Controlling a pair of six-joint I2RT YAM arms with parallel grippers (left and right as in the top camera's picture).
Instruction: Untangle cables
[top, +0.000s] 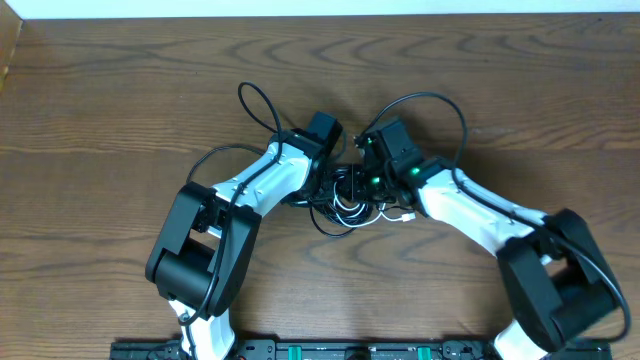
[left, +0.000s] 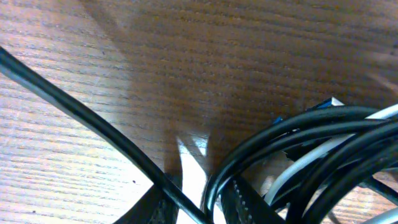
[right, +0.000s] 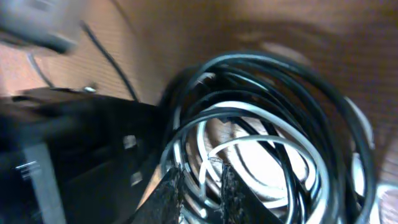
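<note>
Only wrist views show left gripper (left: 202, 190) pinching cables (left: 348, 118); right gripper (right: 199, 186) nearly closed among them, hold unclear.

Dark wood-grain table (top: 120, 90) with pale far edge (top: 300, 8)

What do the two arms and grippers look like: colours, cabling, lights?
Both arms match: the left arm and right arm have white links with bulky black joint housings. A thick black cord loops off each wrist. Green lights glow on the right wrist. The left gripper and right gripper have black fingers with rough, ridged faces.
</note>
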